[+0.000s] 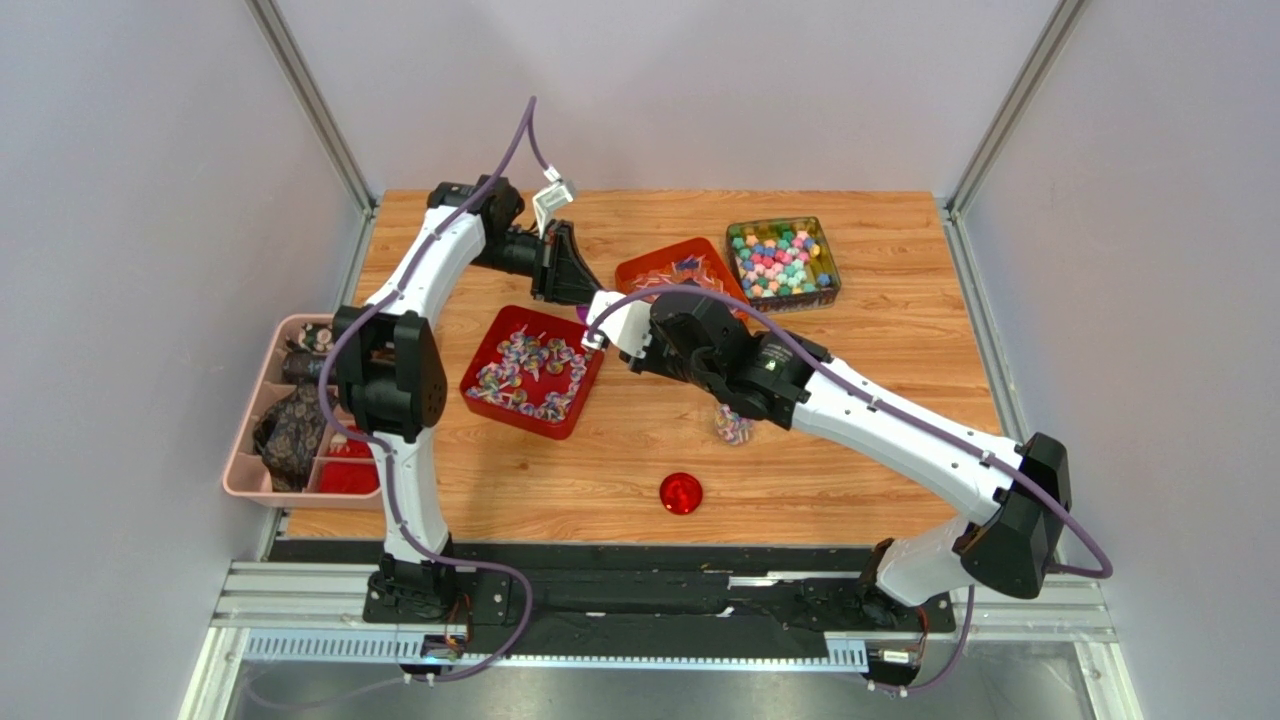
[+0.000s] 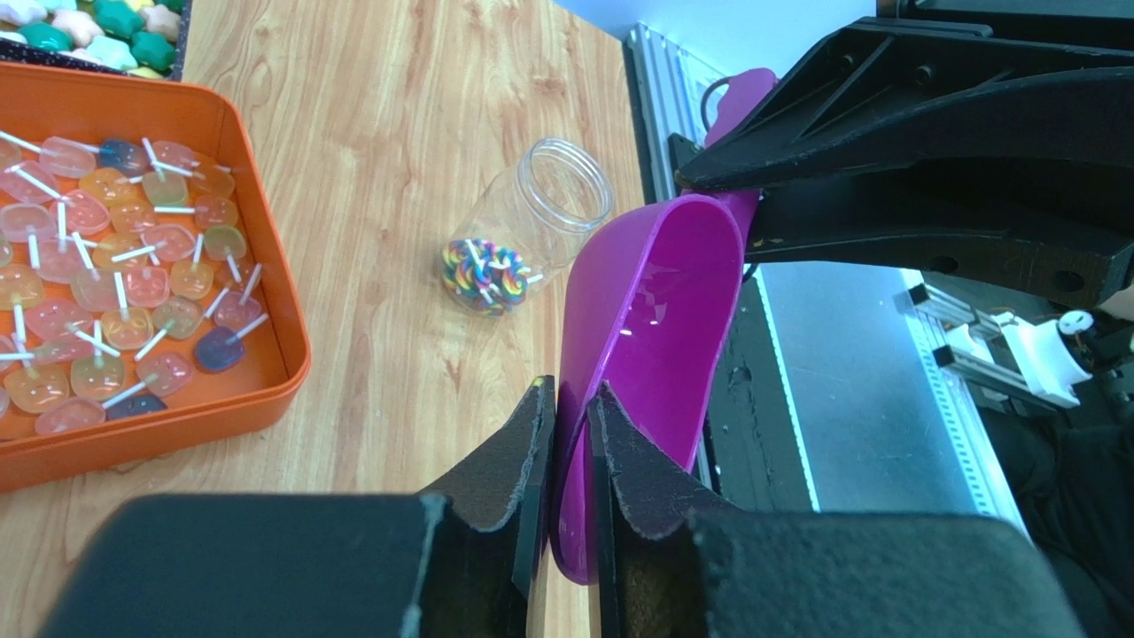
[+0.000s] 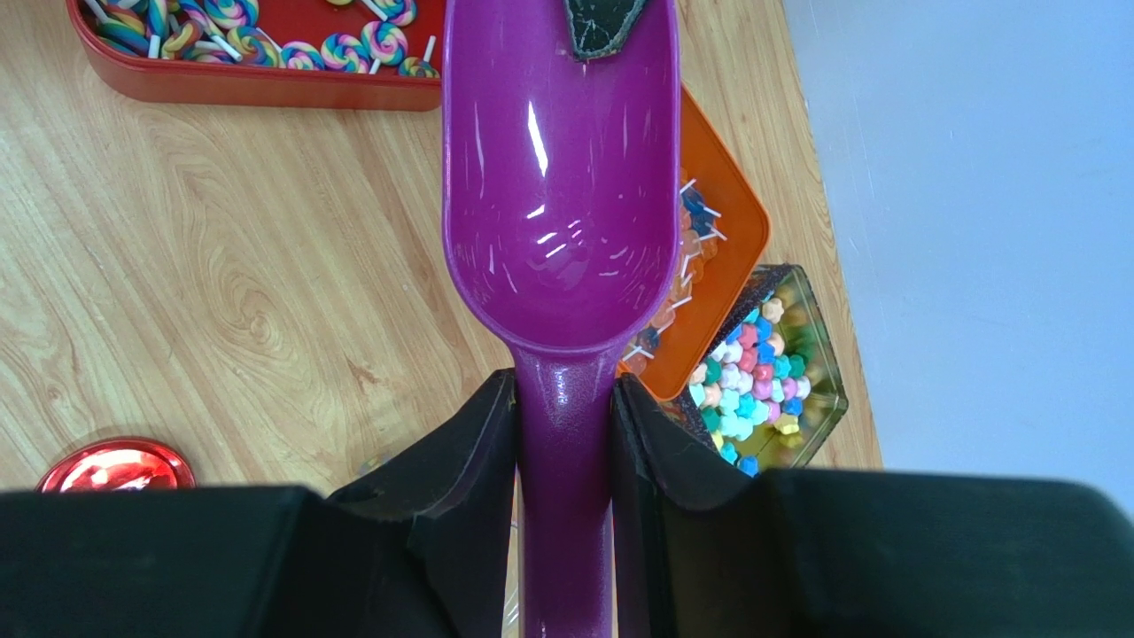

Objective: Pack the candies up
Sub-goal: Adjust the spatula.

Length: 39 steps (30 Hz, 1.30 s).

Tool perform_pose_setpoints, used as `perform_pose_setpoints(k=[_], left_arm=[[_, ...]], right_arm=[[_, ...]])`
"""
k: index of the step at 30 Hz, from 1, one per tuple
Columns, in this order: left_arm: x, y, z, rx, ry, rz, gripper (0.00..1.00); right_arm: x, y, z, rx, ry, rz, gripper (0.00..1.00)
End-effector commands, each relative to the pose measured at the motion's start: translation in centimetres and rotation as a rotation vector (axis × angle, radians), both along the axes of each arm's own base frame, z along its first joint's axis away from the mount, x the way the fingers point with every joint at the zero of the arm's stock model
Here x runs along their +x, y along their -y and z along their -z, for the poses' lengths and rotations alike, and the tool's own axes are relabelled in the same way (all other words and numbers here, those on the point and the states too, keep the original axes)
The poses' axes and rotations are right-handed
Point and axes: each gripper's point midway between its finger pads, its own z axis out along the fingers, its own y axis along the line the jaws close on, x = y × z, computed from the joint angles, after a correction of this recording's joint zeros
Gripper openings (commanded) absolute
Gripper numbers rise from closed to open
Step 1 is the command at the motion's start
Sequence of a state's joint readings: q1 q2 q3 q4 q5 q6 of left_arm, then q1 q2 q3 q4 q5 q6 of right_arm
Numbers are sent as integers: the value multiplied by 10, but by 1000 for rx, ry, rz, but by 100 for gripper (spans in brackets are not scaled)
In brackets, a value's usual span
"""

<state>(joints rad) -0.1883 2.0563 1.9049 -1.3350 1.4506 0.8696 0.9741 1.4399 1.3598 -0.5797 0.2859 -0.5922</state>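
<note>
Left gripper (image 2: pixel 570 399): I read it clamped on the front rim of the purple scoop (image 2: pixel 652 306), one finger inside the bowl and one outside. Right gripper (image 3: pixel 566 392): closed tight on the scoop's handle, so both arms hold the same tool above the tabletop (image 3: pixel 200 266), bowl tilted on edge in the left wrist view. Just past the scoop a clear jar (image 2: pixel 526 219) stands upright, mouth open, with a small heap of swirled candies (image 2: pixel 486 273) at its bottom. More of the same candies fill the red tray (image 3: pixel 240 87) on the left arm's side of the scoop. An orange tray (image 2: pixel 286 332) of translucent lollipops sits farther back, with a tin (image 1: pixel 787 302) of pastel sweets beside it. A round red lid (image 3: pixel 113 468) rests alone near the front edge.
</note>
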Motion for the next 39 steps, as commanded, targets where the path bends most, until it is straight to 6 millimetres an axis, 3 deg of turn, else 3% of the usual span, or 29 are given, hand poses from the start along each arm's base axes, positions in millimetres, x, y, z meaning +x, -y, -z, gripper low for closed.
perform_pose_setpoints(k=[1, 6, 9, 20, 26, 39], left_arm=[[-44, -5, -32, -1, -219, 7, 0], [-46, -5, -34, -5, -210, 7, 0], [-47, -5, -34, -6, -207, 7, 0], [-50, -5, -40, -13, -193, 8, 0], [-52, -6, -41, -15, -193, 7, 0], [-52, -6, -41, -21, -195, 7, 0]], right_arm=[[6, -5, -45, 86, 82, 2, 29], [4, 1, -53, 114, 49, -17, 50], [-1, 3, -50, 138, -23, -50, 56], [-16, 0, -27, 143, -147, -159, 56], [0, -6, -11, 135, -133, -114, 53], [23, -10, -16, 186, -76, -35, 42]])
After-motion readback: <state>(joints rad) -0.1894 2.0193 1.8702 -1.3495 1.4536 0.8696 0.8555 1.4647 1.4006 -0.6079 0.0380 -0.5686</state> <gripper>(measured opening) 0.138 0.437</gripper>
